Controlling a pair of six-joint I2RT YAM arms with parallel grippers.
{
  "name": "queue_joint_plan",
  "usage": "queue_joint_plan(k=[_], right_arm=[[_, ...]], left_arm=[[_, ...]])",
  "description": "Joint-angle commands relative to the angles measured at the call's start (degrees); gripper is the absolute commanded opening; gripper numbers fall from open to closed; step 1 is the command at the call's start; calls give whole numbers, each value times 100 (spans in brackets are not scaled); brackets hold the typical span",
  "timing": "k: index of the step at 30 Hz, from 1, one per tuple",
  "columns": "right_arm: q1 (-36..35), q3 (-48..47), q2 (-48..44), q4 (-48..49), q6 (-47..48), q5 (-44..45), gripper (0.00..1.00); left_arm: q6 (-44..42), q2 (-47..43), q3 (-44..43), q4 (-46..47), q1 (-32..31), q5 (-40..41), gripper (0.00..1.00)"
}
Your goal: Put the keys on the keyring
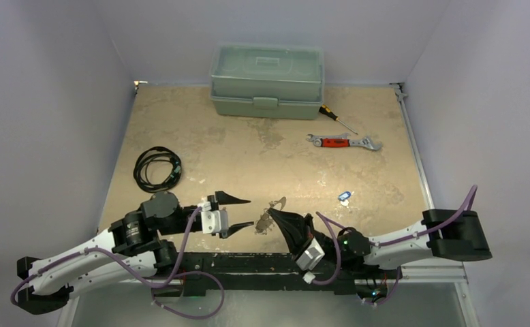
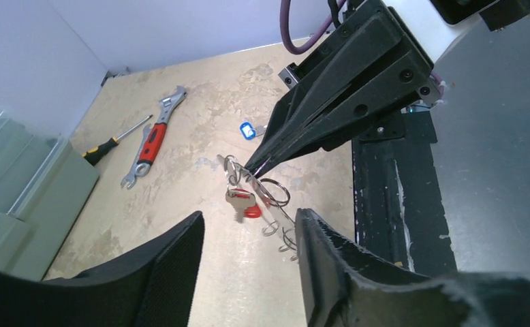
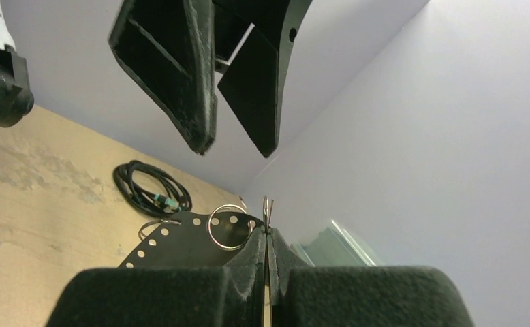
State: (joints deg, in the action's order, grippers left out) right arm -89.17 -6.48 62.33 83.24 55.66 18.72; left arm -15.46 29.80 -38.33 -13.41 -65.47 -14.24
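Right gripper (image 2: 254, 164) — fingers pressed together, tips pinching the thin wire of the keyring (image 2: 274, 193); the loop hangs from them high over the table (image 1: 201, 136), near its front edge. Left gripper (image 1: 250, 212) faces it from the left, fingers (image 2: 174, 262) spread, nothing between them, apart from the ring. Red-tagged key (image 2: 243, 203) — whether threaded on the ring, cannot tell. Blue-tagged key (image 1: 345, 196) lies flat on the table, off to the right, well apart from the ring. Wrench (image 1: 344, 142) and screwdriver (image 1: 336, 119) lie further back, near the toolbox (image 1: 267, 80).
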Motion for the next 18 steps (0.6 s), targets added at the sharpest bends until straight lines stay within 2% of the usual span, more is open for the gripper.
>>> queue_joint_plan(k=[1, 4, 6, 9, 12, 15, 18], right_arm=[[-49, -15, 2, 776, 1, 81, 0], [-48, -66, -262, 430, -510, -146, 0], [-48, -213, -719, -217, -1053, -296, 0], [-36, -623, -1496, -1945, -2131, -445, 0], [50, -1004, -1933, -3017, -3019, -524, 0], [116, -1483, -1984, -3977, -3795, -605, 0], [161, -1928, -1918, -4665, -4445, -874, 0]], left_arm=[[-298, 86, 1, 51, 61, -35, 47], [-384, 153, 21, 99, 85, 9, 42], [-399, 283, -10, 83, 95, -28, 39], [-389, 497, -98, 39, 109, -105, 35], [-345, 559, -174, 68, 142, -24, 30], [-286, 438, -185, 191, 220, 87, 29], [-230, 147, -174, 334, 287, 146, 34]])
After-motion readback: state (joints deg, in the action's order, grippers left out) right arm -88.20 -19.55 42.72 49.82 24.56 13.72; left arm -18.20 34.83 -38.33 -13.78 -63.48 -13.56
